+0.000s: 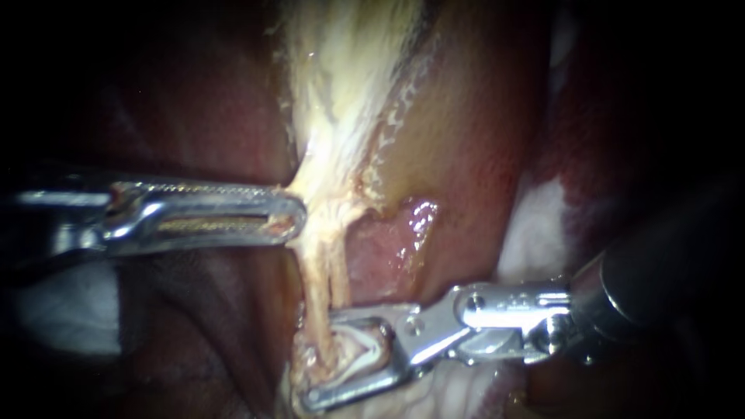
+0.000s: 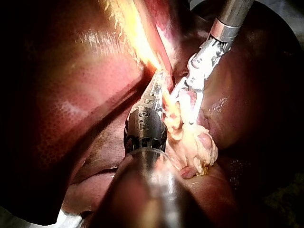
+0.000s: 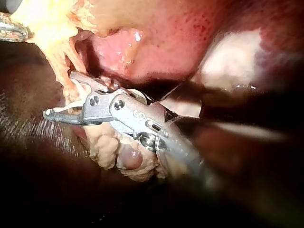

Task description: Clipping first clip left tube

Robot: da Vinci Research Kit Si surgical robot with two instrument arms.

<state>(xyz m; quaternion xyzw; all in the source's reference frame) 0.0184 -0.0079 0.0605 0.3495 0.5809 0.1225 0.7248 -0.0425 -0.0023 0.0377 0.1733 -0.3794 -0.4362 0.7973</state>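
Left tube (image 1: 315,271) runs upright, passing between my right instrument's (image 1: 322,358) released jaws; my left instrument's (image 1: 297,217) jaws grasp pale tissue (image 1: 330,167) just above.

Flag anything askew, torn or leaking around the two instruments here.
Nothing stands out. The silver left instrument, slotted jaws shut, grips the pale yellowish tissue band; the silver right instrument holds open jaws astride the thin pale tube below it. No tear or pooled fluid shows.
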